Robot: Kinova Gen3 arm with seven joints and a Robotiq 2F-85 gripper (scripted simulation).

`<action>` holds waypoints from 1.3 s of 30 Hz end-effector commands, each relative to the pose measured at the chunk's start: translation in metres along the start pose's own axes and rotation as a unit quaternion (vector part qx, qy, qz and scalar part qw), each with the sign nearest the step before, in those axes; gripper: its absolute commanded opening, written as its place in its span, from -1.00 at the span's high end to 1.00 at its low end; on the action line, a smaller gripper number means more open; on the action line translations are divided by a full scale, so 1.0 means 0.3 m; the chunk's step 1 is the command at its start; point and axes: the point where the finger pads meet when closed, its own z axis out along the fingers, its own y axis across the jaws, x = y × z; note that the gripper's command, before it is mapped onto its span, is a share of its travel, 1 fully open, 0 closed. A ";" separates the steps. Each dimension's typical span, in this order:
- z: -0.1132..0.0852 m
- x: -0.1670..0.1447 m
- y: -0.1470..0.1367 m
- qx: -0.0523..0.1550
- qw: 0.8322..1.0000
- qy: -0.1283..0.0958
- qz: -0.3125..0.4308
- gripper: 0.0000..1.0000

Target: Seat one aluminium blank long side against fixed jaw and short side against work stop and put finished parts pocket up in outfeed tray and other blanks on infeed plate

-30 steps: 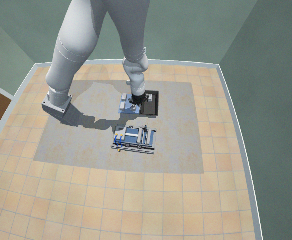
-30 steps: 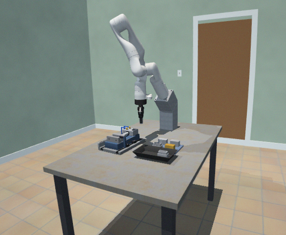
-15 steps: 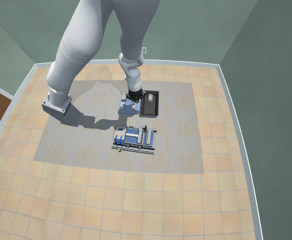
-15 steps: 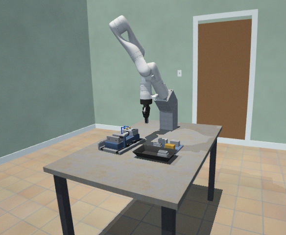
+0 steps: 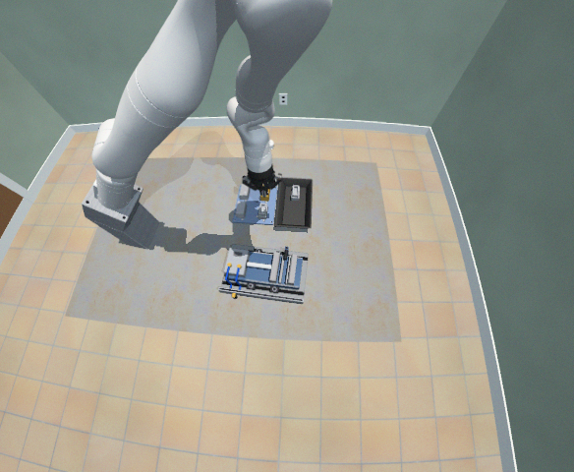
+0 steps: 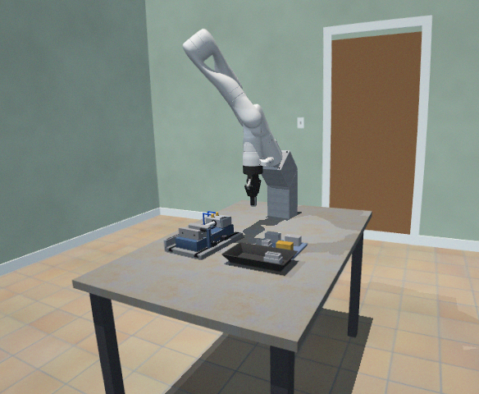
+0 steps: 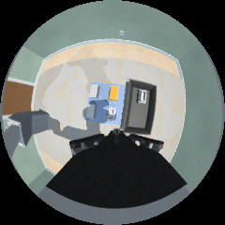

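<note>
My gripper (image 6: 253, 199) is shut and empty. It hangs high above the blue infeed plate (image 5: 251, 206), and its fingertips show closed in the wrist view (image 7: 116, 134). On the plate lie a brass blank (image 7: 113, 93), an aluminium blank (image 7: 97, 89), a second aluminium blank (image 6: 293, 240) and a small grey piece (image 7: 112, 111) that looks like a finished part. One finished part (image 5: 294, 192) lies in the dark outfeed tray (image 5: 293, 203). The vise (image 5: 264, 274) stands nearer the front, and its opening with the two low bars (image 5: 284, 268) holds no blank.
The arm's grey base (image 5: 112, 206) stands at the table's left in the overhead view. The tray sits right beside the plate. Blue hoses (image 5: 231, 274) rise at the vise's left end. The work stop (image 5: 286, 250) stands at the end facing the plate.
</note>
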 end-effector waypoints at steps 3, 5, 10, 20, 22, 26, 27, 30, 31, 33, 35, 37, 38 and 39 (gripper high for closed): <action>0.002 0.038 -0.023 0.002 1.000 0.003 0.012 1.00; 0.002 0.047 -0.029 0.002 1.000 0.003 0.019 1.00; 0.002 0.063 -0.039 0.002 0.999 0.003 0.033 1.00; 0.002 0.089 -0.055 0.002 0.999 0.003 0.053 1.00; 0.002 0.093 -0.057 0.002 0.998 0.003 0.056 1.00; 0.002 0.099 -0.061 0.002 0.998 0.003 0.061 1.00; 0.002 0.099 -0.061 0.002 0.998 0.003 0.061 1.00; 0.002 0.101 -0.062 0.002 0.998 0.003 0.063 1.00; 0.002 0.102 -0.062 0.002 0.998 0.003 0.063 1.00; 0.001 0.103 -0.063 0.002 0.998 0.003 0.065 1.00; 0.001 0.104 -0.064 0.002 0.998 0.003 0.065 1.00; 0.001 0.105 -0.064 0.002 0.998 0.003 0.066 1.00; 0.001 0.105 -0.064 0.002 0.998 0.003 0.066 1.00; 0.001 0.105 -0.064 0.002 0.998 0.003 0.066 1.00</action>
